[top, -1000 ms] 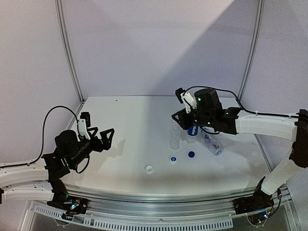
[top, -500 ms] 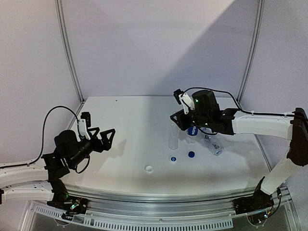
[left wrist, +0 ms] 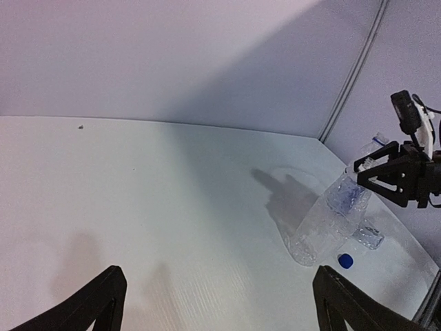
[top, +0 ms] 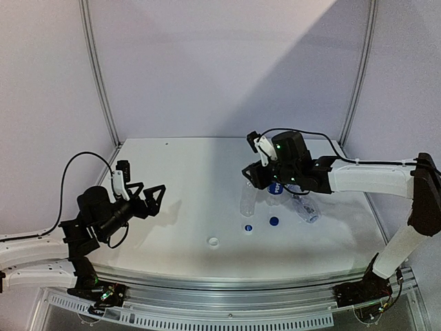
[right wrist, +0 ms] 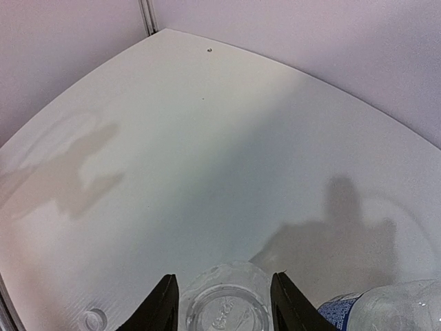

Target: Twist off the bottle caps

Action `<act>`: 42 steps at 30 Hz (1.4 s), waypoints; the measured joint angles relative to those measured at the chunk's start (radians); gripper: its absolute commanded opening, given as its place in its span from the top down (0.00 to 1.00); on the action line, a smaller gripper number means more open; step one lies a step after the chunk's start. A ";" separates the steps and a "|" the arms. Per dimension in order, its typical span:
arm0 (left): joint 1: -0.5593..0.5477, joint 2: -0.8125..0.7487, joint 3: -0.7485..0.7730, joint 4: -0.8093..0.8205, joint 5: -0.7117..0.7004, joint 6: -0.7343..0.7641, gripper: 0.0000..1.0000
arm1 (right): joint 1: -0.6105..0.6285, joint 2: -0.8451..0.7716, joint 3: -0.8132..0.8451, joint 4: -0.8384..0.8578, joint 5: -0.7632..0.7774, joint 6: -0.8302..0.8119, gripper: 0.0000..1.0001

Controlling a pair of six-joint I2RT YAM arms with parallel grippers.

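Your right gripper (top: pixel 255 176) hangs open over the upright bottle (right wrist: pixel 222 303), mid-table, its cap still on. It looks light, thin-walled and easily crushed or tipped, so grip it gently round the body. Your left gripper (left wrist: pixel 220 307) waits open.

In the right wrist view the plain bottle (right wrist: pixel 224 307) is cut off by the bottom edge, so only its capped top and shoulder are seen. The blue-labelled bottle (right wrist: pixel 386 303) is cut off at the bottom right corner. From above, its top is hidden behind the right gripper (top: pixel 252 179), and it cannot be told whether this gripper touches the plain bottle. In the left wrist view the lying bottle (left wrist: pixel 370 236) is mostly covered by the plain bottle.
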 measured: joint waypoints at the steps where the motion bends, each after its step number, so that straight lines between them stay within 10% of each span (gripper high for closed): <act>1: 0.000 0.000 0.000 0.000 0.002 0.000 0.04 | 0.000 0.000 0.000 -0.003 0.000 0.001 0.51; 17: 0.000 -0.005 0.000 0.001 0.019 0.001 0.05 | 0.000 -0.013 0.000 -0.027 -0.027 0.016 0.27; 21: 0.000 -0.001 0.000 0.001 0.020 0.008 0.05 | 0.000 -0.058 0.000 -0.034 -0.044 0.025 0.01; 42: 0.000 0.176 0.134 -0.130 -0.076 0.198 0.01 | 0.000 -0.603 -0.326 -0.019 0.311 0.132 0.01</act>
